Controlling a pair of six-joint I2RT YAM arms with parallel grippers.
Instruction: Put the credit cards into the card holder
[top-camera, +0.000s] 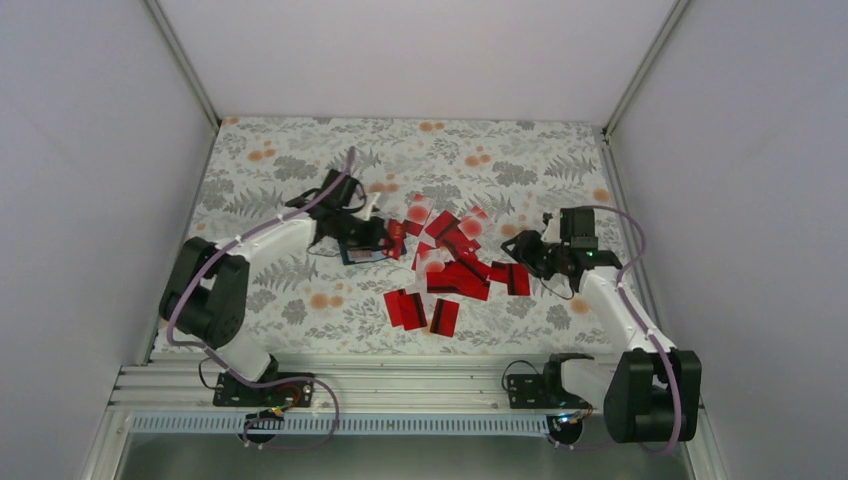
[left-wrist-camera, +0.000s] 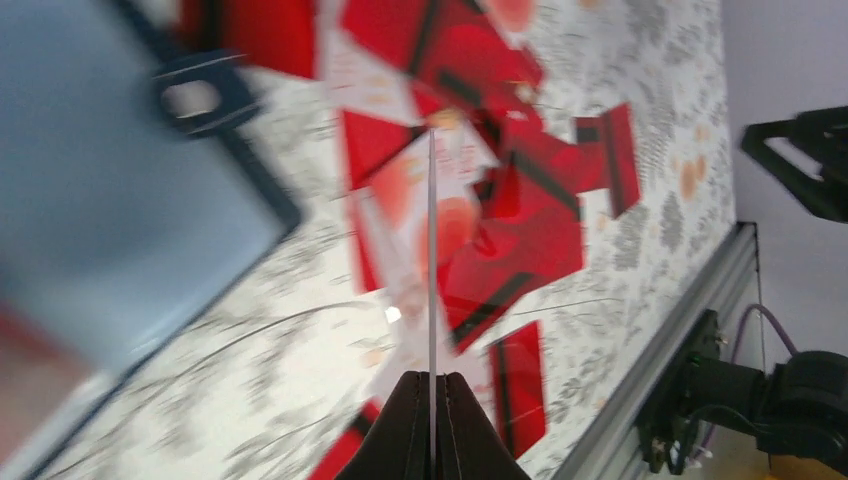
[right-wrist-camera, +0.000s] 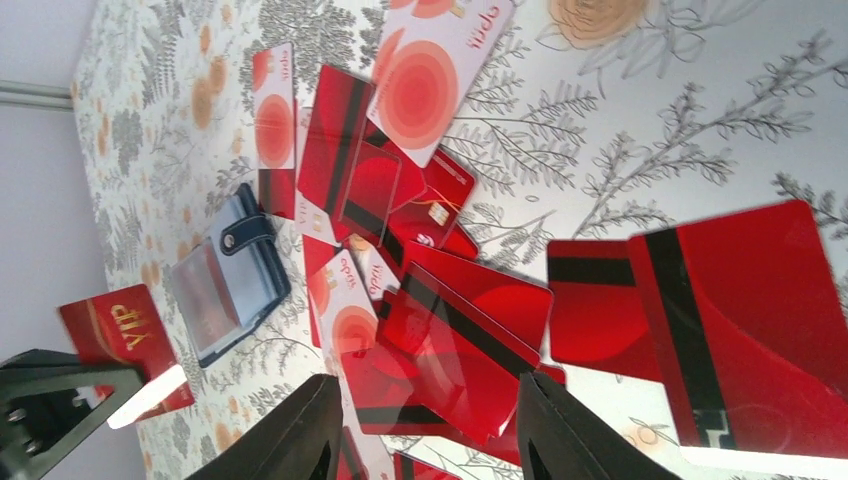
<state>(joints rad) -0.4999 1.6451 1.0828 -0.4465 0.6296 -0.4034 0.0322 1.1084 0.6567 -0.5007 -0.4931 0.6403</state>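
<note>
Thin card (left-wrist-camera: 431, 250) pinched edge-on in the left hand (left-wrist-camera: 432, 385), near the card holder (left-wrist-camera: 110, 190). Come in skewed and it jams. The right hand (right-wrist-camera: 425, 392) gapes, empty.

**Laboratory robot cell**
Plain white panels (top-camera: 400, 50) in aluminium framing (top-camera: 183, 65) enclose a counter (top-camera: 540, 160) with a floral-print top; the left arm (top-camera: 215, 290) and right arm (top-camera: 620, 310) stand bolted to a slotted aluminium rail (top-camera: 420, 385) at its near edge

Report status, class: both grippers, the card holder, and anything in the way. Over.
Left gripper shut on one credit card, edge-on. Right gripper open above the card pile. Card holder lies shut, left gripper above it.
</note>
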